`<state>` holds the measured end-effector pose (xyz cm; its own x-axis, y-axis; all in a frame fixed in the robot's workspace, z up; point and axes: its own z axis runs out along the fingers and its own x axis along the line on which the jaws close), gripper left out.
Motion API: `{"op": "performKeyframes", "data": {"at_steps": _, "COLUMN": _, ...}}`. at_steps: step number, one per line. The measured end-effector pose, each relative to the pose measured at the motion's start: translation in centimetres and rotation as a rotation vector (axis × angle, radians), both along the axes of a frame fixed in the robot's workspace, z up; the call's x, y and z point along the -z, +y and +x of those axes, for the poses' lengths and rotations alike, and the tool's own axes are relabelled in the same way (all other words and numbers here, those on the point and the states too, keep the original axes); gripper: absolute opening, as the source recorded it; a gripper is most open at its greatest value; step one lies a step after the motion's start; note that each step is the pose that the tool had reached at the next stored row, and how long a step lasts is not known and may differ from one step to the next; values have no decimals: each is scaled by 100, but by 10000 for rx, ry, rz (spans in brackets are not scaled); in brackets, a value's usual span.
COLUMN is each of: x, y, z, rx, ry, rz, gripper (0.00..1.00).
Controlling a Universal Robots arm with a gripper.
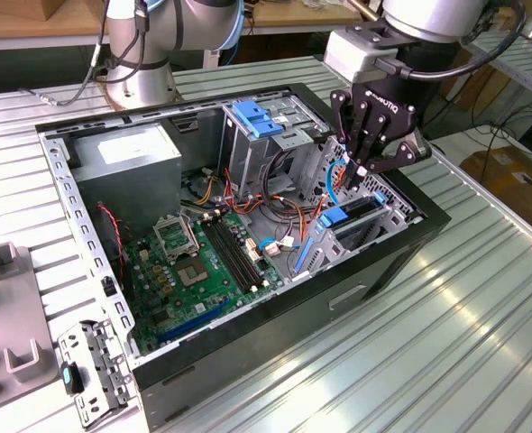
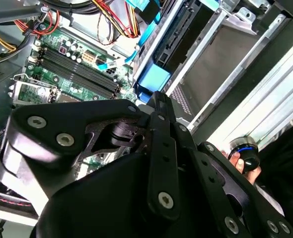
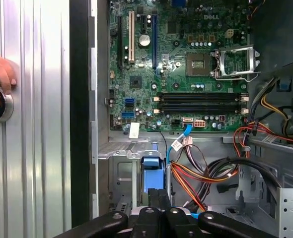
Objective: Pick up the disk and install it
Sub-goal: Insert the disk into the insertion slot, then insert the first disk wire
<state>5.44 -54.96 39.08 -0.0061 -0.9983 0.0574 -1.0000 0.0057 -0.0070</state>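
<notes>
The disk [image 1: 356, 210] stands on edge in the lower drive cage at the case's front, on the exterior view's right. It is a dark slab [image 2: 179, 34] with a blue rail end [image 3: 152, 173] facing the motherboard. My black gripper [image 1: 358, 167] hangs just above the cage and the disk's top edge. In both wrist views its fingers [image 3: 159, 196] are pressed together with nothing visible between them. Whether the fingertips [image 2: 159, 99] touch the disk cannot be told.
The open computer case holds a green motherboard [image 1: 203, 262], a grey power-supply box [image 1: 126, 153], an upper drive cage with a blue latch [image 1: 259, 122], and orange and red cables [image 1: 288, 207] beside the lower cage. A person's hand [image 3: 0, 74] rests on a round knob outside the case.
</notes>
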Motion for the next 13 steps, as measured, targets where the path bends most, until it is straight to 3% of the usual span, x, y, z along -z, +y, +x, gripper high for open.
{"op": "performKeyframes", "data": {"at_steps": 3, "x": 84, "y": 0, "z": 0, "rx": 0, "ry": 0, "rz": 0, "gripper": 11}}
{"op": "performKeyframes", "data": {"at_steps": 13, "x": 88, "y": 0, "z": 0, "rx": 0, "ry": 0, "rz": 0, "gripper": 11}}
